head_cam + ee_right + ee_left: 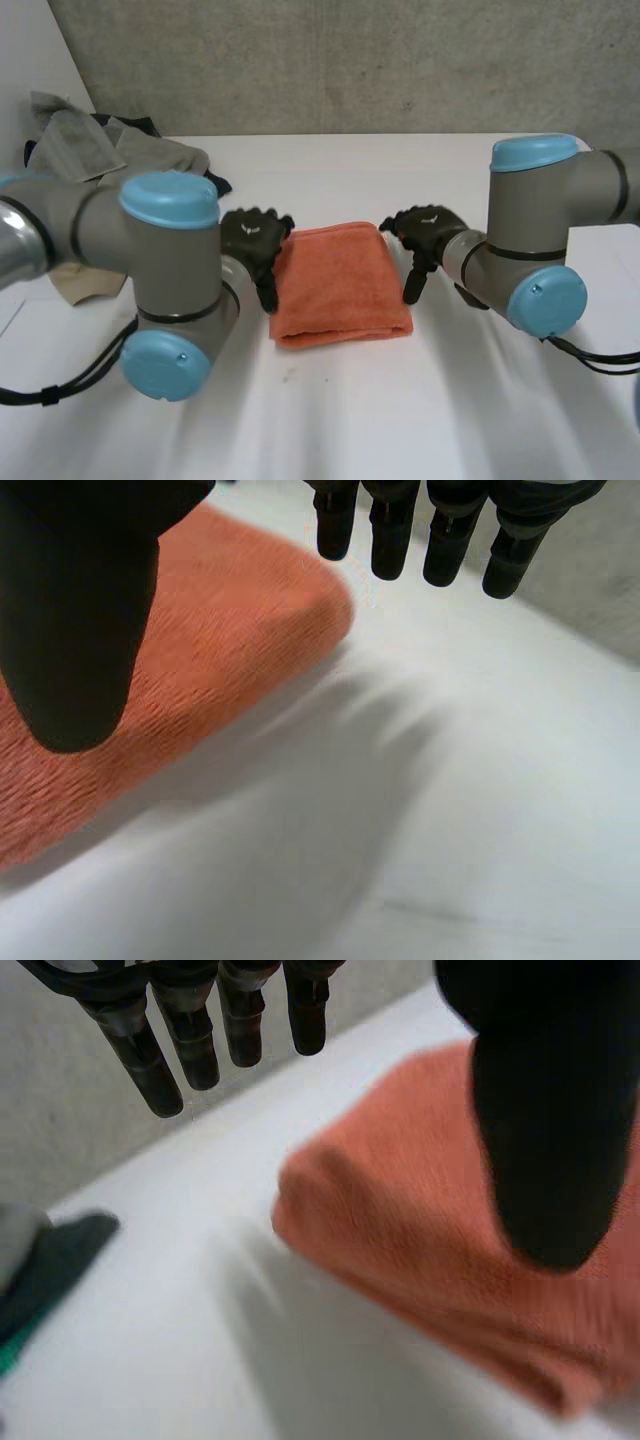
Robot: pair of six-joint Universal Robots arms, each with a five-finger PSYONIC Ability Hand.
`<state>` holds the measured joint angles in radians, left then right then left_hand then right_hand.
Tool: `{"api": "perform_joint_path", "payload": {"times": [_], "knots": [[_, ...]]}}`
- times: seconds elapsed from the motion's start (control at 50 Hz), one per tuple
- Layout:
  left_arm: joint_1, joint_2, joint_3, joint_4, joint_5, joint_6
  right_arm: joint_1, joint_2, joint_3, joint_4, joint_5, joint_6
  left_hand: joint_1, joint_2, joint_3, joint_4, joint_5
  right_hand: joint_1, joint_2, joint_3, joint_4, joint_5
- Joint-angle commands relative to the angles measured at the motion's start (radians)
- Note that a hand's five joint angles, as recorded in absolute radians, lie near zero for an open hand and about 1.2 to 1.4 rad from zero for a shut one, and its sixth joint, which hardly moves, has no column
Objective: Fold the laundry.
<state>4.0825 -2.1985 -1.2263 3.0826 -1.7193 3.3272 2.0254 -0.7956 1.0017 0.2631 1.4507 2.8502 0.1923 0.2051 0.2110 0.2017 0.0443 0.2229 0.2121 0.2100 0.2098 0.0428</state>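
Orange terry towel lies folded between left hand and right hand, both straight-fingered, empty; likely next, grasping the towel.

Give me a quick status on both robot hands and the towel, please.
Left robot hand open, at left edge of orange towel. Right robot hand open, at its right edge. Towel folded, flat. Grey clothes pile far left, clear.

Left arm covers part of the clothes pile. Thumbs of left hand and right hand hide parts of the towel, also cropped in both wrist views.
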Motion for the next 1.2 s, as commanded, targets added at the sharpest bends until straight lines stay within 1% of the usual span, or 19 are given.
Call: {"api": "perform_joint_path", "payload": {"times": [0.02,0.08,0.1,0.12,0.18,0.2,0.26,0.36,0.38,0.5,0.54,0.58,0.62,0.66,0.78,0.88,1.04,1.14,1.2], "knots": [[0.006,0.134,-0.002,0.019,0.148,0.000,0.001,-0.217,0.234,-0.189,0.053,-0.011,0.007,-0.006,-0.012,-0.003,-0.020,-0.048,-0.038,-0.035,-0.035,-0.043],[0.029,0.178,-0.004,0.027,0.283,-0.005,-0.005,-0.293,0.383,-0.240,0.048,0.011,0.009,-0.003,-0.009,0.000,-0.017,-0.047,-0.036,-0.034,-0.034,-0.041],[0.035,0.189,-0.002,0.025,0.315,-0.005,-0.004,-0.298,0.411,-0.245,0.045,0.012,0.007,-0.006,-0.012,-0.003,-0.020,-0.047,-0.036,-0.034,-0.034,-0.041],[0.051,0.213,-0.004,0.019,0.395,-0.008,-0.001,-0.300,0.435,-0.248,0.043,0.018,0.009,-0.003,-0.009,0.000,-0.017,-0.047,-0.036,-0.034,-0.034,-0.041],[0.070,0.230,-0.006,0.014,0.512,-0.009,0.003,-0.306,0.518,-0.255,0.036,0.073,0.009,-0.003,-0.009,0.000,-0.017,-0.038,-0.027,-0.025,-0.025,-0.033],[0.076,0.235,-0.006,0.005,0.583,-0.012,0.003,-0.306,0.532,-0.257,0.033,0.095,0.004,-0.009,-0.015,-0.006,-0.023,-0.038,-0.027,-0.025,-0.025,-0.033],[0.076,0.240,-0.007,-0.025,0.647,-0.012,0.007,-0.304,0.571,-0.275,0.002,0.191,0.001,-0.012,-0.018,-0.009,-0.026,-0.041,-0.030,-0.028,-0.028,-0.035],[0.073,0.244,-0.015,-0.058,0.653,-0.014,0.010,-0.254,0.584,-0.337,-0.039,0.277,0.001,-0.012,-0.018,-0.009,-0.026,-0.029,-0.019,-0.016,-0.016,-0.024],[0.073,0.246,-0.018,-0.058,0.653,-0.014,0.016,-0.204,0.575,-0.379,-0.033,0.284,0.001,-0.012,-0.018,-0.009,-0.026,-0.026,-0.016,-0.013,-0.013,-0.021],[0.067,0.260,-0.050,-0.056,0.656,-0.012,0.035,-0.142,0.546,-0.508,-0.021,0.275,0.001,-0.012,-0.018,-0.009,-0.026,0.044,0.055,0.057,0.057,0.049],[0.067,0.260,-0.056,-0.055,0.656,-0.012,0.041,-0.113,0.520,-0.533,-0.013,0.271,0.001,-0.012,-0.018,-0.009,-0.026,0.155,0.166,0.168,0.168,0.161],[0.065,0.260,-0.061,-0.055,0.656,-0.014,0.041,-0.084,0.496,-0.535,-0.009,0.270,0.001,-0.012,-0.018,-0.009,-0.026,0.316,0.327,0.329,0.329,0.322],[0.067,0.260,-0.062,-0.055,0.656,-0.014,0.042,-0.054,0.460,-0.532,-0.006,0.268,0.004,-0.009,-0.015,-0.006,-0.023,0.647,0.658,0.660,0.661,0.653],[0.067,0.260,-0.064,-0.055,0.655,-0.014,0.041,-0.051,0.453,-0.532,-0.004,0.268,0.004,-0.009,-0.015,-0.006,-0.023,1.170,1.181,1.183,1.183,1.176],[0.072,0.261,-0.062,-0.053,0.655,-0.015,0.026,-0.086,0.450,-0.541,0.054,0.285,0.004,-0.009,-0.015,-0.006,-0.023,1.173,1.184,1.186,1.186,1.179],[0.067,0.285,-0.058,-0.050,0.659,-0.029,0.003,-0.137,0.428,-0.542,0.057,0.278,0.001,-0.012,-0.018,-0.009,-0.026,1.173,1.184,1.186,1.186,1.179],[0.026,0.316,-0.041,-0.004,0.662,-0.067,-0.249,-0.083,0.261,-0.532,0.056,0.259,-0.002,-0.015,-0.021,-0.012,-0.029,1.173,1.184,1.186,1.186,1.179],[0.010,0.345,-0.038,0.016,0.661,-0.084,-0.407,0.027,0.050,-0.478,0.048,0.215,-0.002,-0.015,-0.021,-0.012,-0.029,1.173,1.184,1.186,1.186,1.179],[0.006,0.350,-0.036,0.016,0.661,-0.091,-0.458,0.093,-0.069,-0.437,0.049,0.215,-0.002,-0.015,-0.021,-0.012,-0.029,1.173,1.184,1.186,1.186,1.179]]}}
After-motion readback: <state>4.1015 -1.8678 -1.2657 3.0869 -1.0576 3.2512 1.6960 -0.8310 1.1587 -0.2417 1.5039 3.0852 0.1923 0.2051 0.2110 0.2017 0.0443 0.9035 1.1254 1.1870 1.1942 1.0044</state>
